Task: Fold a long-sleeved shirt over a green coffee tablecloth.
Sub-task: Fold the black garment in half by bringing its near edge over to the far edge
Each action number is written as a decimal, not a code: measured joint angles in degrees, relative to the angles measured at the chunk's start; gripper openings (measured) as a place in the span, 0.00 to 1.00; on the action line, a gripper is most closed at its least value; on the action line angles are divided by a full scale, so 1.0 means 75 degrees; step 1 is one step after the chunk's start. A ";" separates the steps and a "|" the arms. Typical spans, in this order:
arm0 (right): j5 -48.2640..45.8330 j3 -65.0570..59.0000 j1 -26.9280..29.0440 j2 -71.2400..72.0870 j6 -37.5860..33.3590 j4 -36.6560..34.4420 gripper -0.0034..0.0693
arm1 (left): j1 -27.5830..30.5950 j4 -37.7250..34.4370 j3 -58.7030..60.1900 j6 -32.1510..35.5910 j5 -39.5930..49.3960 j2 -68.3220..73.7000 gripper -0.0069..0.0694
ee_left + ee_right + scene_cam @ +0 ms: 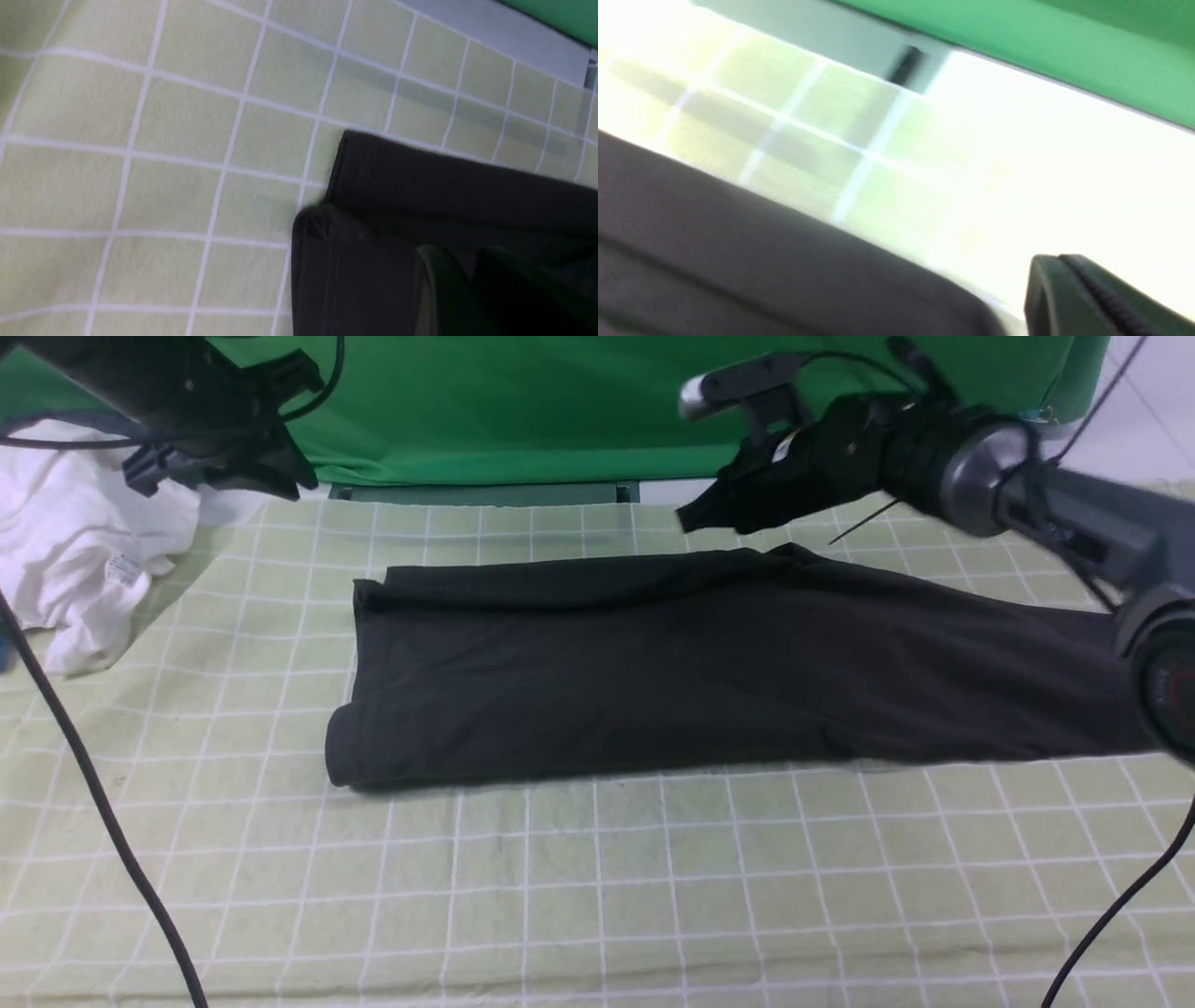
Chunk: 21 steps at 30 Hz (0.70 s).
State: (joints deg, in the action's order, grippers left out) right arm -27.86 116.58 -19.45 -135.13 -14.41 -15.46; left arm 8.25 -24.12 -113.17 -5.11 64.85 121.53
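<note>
Covering the surface from near edge to far, the tablecloth [560,896] lay mostly flat, its white grid running under everything in view. A black cable [93,784] crossed its near left corner. Across the middle lay the shirt [653,681], folded into a long dark band that stretched from left of centre to the right edge of the front view. Its left end was squared off, with stacked layers showing at the far left corner.

Just above the shirt's far edge, the right pincer [700,513] hung with its fingers together, gripping nothing, its tip clear of the fabric. The right arm reached in from the right, over the shirt's right end.

Farther left, the left pincer [271,471] was held off the surface near the far left corner, apart from the shirt. Its fingers stood slightly apart. Its wrist camera looked down on the shirt's layered corner. Below that arm a crumpled white garment [84,541] lay at the tablecloth's far left. A green sheet [560,401] hung behind.
</note>
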 joint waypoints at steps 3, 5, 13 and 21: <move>-0.1021 0.0023 0.0249 0.0531 -0.0037 0.0000 0.06 | -0.0064 -0.0018 0.0043 0.0409 0.0518 -0.0121 0.23; -0.1790 0.0051 0.0353 0.0868 -0.0186 0.0000 0.06 | -0.0213 -0.0010 0.0160 0.0539 0.0552 -0.0208 0.23; -0.3631 0.0074 0.0618 0.1538 -0.0714 0.0000 0.06 | -0.1439 0.0582 0.1061 0.0681 0.0673 -0.0055 0.23; -0.3740 0.0074 0.0650 0.1538 -0.0791 0.0064 0.06 | -0.2235 0.1771 0.1128 0.0492 -0.2304 0.0959 0.23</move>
State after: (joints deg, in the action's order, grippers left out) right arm -55.91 117.13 -14.57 -123.59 -20.35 -14.98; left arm -8.51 -10.83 -104.71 -1.42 47.56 128.72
